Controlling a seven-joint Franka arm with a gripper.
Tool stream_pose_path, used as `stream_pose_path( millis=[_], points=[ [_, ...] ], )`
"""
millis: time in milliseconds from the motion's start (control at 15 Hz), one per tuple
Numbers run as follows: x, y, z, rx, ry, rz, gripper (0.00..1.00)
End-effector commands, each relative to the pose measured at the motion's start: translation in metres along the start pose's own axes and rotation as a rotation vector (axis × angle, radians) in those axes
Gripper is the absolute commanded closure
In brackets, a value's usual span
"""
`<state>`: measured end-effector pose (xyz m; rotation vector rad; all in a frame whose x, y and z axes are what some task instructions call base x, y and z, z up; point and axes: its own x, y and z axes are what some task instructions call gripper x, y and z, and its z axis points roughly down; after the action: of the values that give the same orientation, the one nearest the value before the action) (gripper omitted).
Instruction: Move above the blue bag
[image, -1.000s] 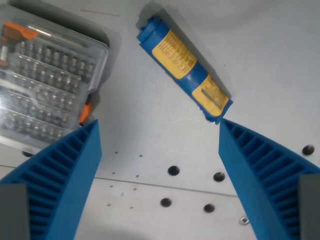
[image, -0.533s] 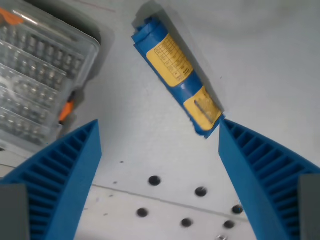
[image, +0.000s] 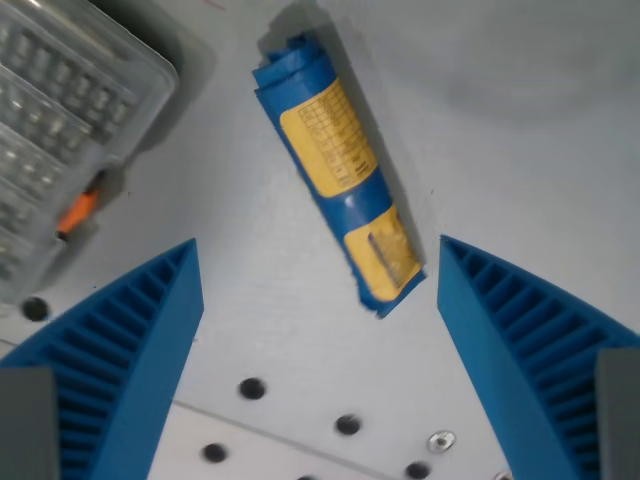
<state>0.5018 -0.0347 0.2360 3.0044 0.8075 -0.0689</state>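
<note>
The light is bright and even, a little cold. The blue bag throws a soft dark shadow on the bench along its upper right side. The clear plastic case shows pale glare and looks blurred. The close blue fingers are slightly soft.

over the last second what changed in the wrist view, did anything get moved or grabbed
Only the camera moved. The blue bag and the clear bit case both slid toward the wrist view's left and turned a little in frame, so the bag now sits more nearly between the fingers. Nothing was grabbed or let go. The tool stays open and empty, and the bag lies flat on the table.
</note>
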Motion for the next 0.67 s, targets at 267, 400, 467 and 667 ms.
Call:
stream_pose_path(
  millis=[267, 400, 467, 667],
  points=[
    [-0.006, 0.005, 0.026, -0.095, 0.051, -0.314, 0.00],
    [-0.006, 0.006, 0.034, -0.096, 0.051, -0.330, 0.00],
    [-0.006, 0.007, 0.037, -0.097, 0.052, -0.342, 0.00],
    [-0.006, 0.008, 0.047, -0.105, 0.053, -0.361, 0.00]
  ],
)
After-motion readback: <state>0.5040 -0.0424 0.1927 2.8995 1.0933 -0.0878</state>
